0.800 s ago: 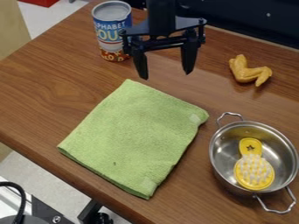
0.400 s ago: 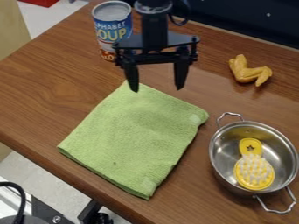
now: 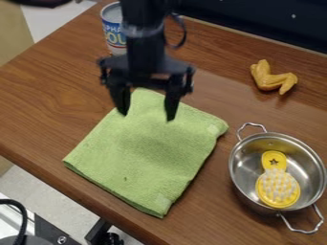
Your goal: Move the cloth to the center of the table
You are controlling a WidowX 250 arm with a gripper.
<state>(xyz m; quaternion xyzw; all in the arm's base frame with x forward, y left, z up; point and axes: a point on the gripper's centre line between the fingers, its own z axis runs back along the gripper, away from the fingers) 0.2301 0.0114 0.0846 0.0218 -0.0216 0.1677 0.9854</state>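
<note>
On the counter [image 3: 45, 91], the cloth [image 3: 144, 158] is laid flat beside the lower-left edge, its slightly longer axis set crosswise to that edge. Only its upper end is overhung by the gripper [image 3: 147, 117], whose jaws are spread wide; most of the cloth is placed between them and that edge. Whether it is touched cannot be told.

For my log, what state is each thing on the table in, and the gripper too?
Gripper: open, nothing held, over the cloth's far end
Cloth: spread flat, seemingly folded
Pot: upright, uncovered, brush inside
Brush: lying bristles up
Can: upright, partly hidden by the arm
Chicken wing: lying on the table
</note>
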